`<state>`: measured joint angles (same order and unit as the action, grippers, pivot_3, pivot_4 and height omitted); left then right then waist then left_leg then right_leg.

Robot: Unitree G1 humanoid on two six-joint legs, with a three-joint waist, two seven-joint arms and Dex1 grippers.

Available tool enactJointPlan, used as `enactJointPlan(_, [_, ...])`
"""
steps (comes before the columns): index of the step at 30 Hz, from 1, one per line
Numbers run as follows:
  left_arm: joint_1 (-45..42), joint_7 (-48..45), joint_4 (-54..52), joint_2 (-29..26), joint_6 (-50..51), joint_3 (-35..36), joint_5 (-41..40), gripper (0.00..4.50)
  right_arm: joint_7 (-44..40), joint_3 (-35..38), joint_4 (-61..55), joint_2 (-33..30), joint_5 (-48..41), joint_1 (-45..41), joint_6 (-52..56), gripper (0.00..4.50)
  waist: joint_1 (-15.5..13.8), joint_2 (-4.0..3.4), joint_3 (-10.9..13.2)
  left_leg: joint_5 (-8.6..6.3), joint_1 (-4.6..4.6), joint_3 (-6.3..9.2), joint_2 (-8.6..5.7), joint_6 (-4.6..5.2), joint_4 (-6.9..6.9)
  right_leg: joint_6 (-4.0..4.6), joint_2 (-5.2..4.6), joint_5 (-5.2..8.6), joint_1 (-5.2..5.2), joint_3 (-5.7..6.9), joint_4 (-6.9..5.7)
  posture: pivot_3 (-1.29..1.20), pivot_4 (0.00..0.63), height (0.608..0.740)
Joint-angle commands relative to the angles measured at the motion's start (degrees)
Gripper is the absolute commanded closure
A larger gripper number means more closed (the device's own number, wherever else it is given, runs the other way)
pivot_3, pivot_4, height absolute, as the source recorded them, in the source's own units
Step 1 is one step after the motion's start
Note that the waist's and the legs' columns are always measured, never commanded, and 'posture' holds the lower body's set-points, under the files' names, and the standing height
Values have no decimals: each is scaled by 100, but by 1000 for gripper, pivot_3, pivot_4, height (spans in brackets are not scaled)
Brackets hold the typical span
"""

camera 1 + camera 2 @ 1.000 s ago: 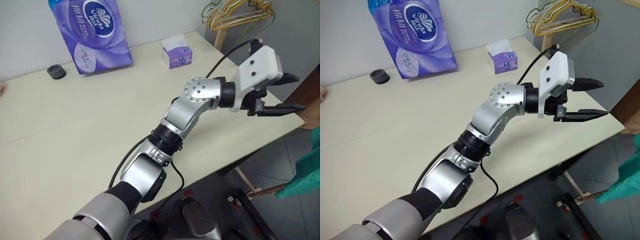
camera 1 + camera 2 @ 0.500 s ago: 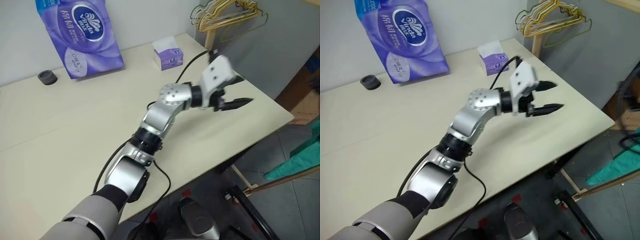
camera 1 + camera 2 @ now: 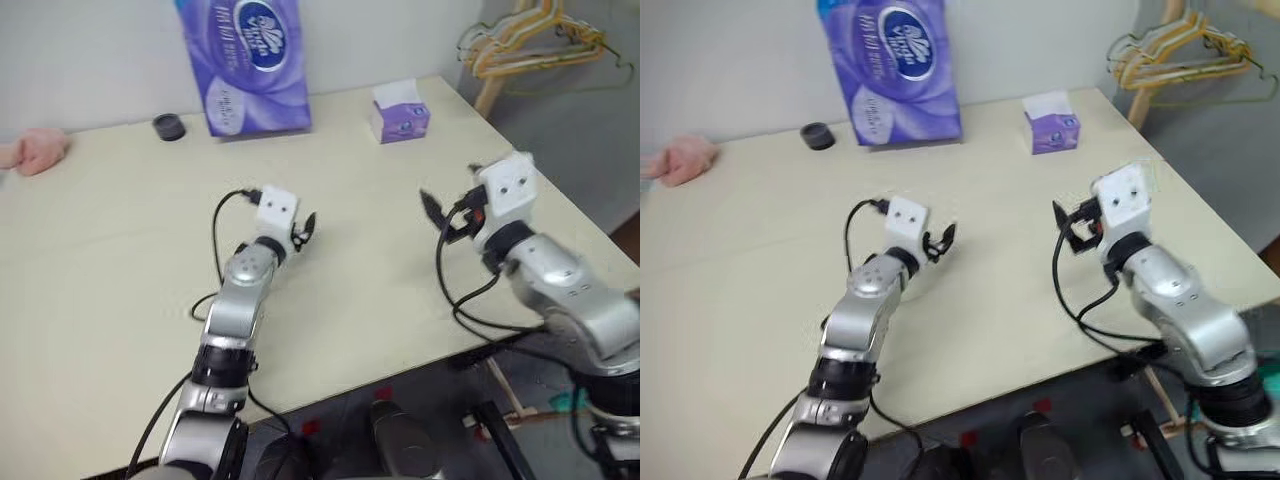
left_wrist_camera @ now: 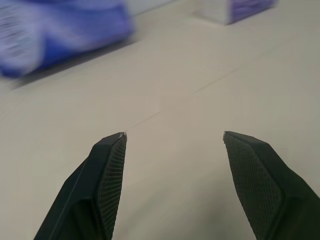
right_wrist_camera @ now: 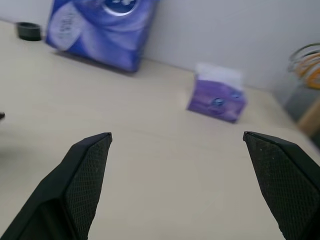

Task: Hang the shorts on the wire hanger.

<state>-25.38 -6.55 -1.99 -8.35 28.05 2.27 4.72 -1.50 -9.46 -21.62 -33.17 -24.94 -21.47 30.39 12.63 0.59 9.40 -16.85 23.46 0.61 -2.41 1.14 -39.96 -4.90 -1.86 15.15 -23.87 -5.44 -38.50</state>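
My left gripper point(image 3: 304, 226) hovers low over the middle of the cream table point(image 3: 110, 260), pointing away from me. Its fingers point(image 4: 112, 155) stand open with bare tabletop between them. My right gripper point(image 3: 438, 214) hangs over the table's right part, higher than the left one, wide open and empty; its fingertips point(image 5: 95, 150) frame a small purple tissue box point(image 5: 217, 99). A sliver of teal fabric point(image 3: 567, 400), likely the shorts, shows below the table's right edge. I cannot pick the wire hanger out from the bunch of hangers.
A tall purple tissue pack point(image 3: 250, 62) stands at the back with a black cap point(image 3: 168, 126) beside it. A pink cloth lump point(image 3: 36, 152) lies far left. A bunch of yellow and grey hangers point(image 3: 530, 45) hangs on a wooden stand beyond the right corner.
The camera has swung to the left. My left arm swept from the table's right edge in over the middle and dropped lower. My right arm has come into view, open.
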Motion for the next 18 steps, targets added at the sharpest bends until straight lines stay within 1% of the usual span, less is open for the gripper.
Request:
enactJointPlan(1, [62,556,-377,128,-87,305,56,1231,-313,5,275,333,467,56,-637,13,-190,13,-12,2,0,0,-8,8,-5,5,-8,-3,-1,2,-7,-140,79,740])
enactJointPlan(3, [205,852,-344,152,-262,410,152,1231,-436,35,614,667,620,122,-996,13,-372,36,-68,18,-2,-1,-15,27,-7,39,-13,-26,0,7,-9,-89,57,740])
enactJointPlan(5, [394,916,-347,188,-408,521,46,1231,-486,64,1052,1017,838,194,-1513,13,-508,77,-147,31,-12,8,-15,13,-4,52,-10,-35,2,22,-21,-67,46,740])
enactJointPlan(7, [552,888,-329,204,-657,572,-51,1231,-542,123,1426,1312,986,270,-1925,13,-626,90,-212,42,-35,20,-9,-3,1,62,-3,-41,19,34,-28,-50,40,740])
enactJointPlan(10, [675,933,-270,219,-834,581,-97,1231,-775,116,1840,1533,1148,385,-2281,13,-791,100,-269,43,-74,21,-6,-5,3,67,4,-43,60,46,-30,-36,34,740])
enactJointPlan(13, [728,955,-228,264,-873,608,-187,1231,-908,194,2119,1700,1204,379,-2411,13,-923,113,-302,44,-74,20,-6,-4,2,69,4,-44,61,50,-30,-2,34,740])
enactJointPlan(18, [917,927,-334,316,-827,693,-377,1231,-1003,339,2438,1928,1319,283,-2533,13,-1028,107,-347,45,-74,21,-6,-7,3,74,5,-45,57,54,-32,22,38,740])
